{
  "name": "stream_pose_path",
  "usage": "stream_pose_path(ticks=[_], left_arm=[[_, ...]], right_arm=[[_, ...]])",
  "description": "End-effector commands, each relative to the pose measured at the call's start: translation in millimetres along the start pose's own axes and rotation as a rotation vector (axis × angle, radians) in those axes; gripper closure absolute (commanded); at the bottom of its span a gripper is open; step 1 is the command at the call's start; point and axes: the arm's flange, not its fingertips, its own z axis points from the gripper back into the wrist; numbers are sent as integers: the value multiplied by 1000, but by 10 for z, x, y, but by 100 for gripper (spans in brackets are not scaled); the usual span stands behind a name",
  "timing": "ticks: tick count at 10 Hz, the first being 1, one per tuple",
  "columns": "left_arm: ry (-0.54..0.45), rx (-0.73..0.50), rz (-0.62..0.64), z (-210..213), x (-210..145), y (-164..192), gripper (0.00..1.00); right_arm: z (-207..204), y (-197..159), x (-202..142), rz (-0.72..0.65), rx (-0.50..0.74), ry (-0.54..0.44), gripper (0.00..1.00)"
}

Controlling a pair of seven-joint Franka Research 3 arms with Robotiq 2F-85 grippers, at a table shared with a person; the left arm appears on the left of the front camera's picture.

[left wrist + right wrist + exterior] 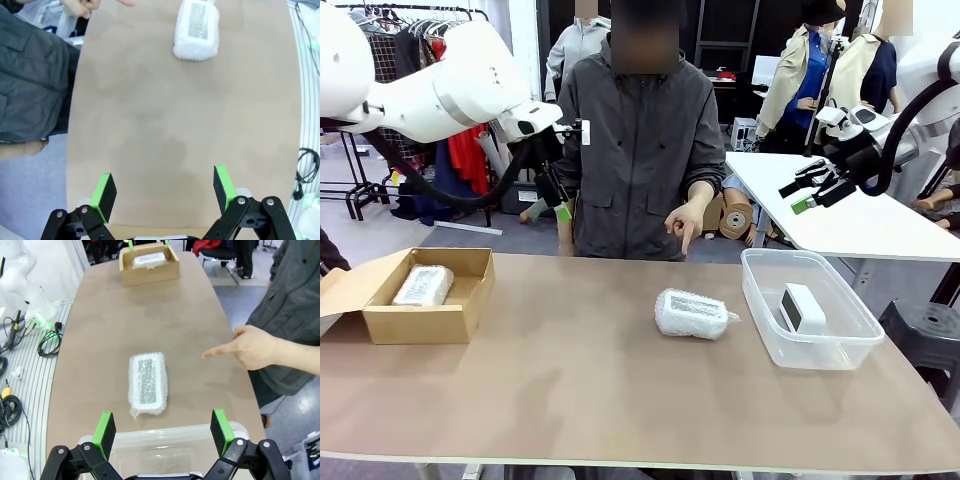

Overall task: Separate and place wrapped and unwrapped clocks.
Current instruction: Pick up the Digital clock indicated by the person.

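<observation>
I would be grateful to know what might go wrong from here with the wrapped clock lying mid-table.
1. The person's hand points down just beyond the wrapped clock; a descending left gripper, open now, might meet it.
2. Its loose crinkly wrap could let the jaws pinch plastic alone and slip.
3. It lies near the clear tub holding the bare white clock; the cardboard box with the other wrapped clock sits far off at the other side.
</observation>
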Motion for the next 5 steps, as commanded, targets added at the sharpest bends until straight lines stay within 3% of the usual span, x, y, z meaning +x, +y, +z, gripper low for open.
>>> stream_pose_path(ticks=[1, 2, 3, 5], left_arm=[[8, -34, 15, -212, 357, 42, 0], [14, 0, 51, -395, 598, 23, 0], [-41, 7, 92, -550, 811, 10, 0], [4, -8, 45, -910, 1160, -52, 0]], right_arm=[[-7, 6, 11, 1, -16, 4, 0], [-7, 6, 11, 1, -16, 4, 0], [-7, 6, 11, 1, -16, 4, 0], [-7, 6, 11, 1, -16, 4, 0]])
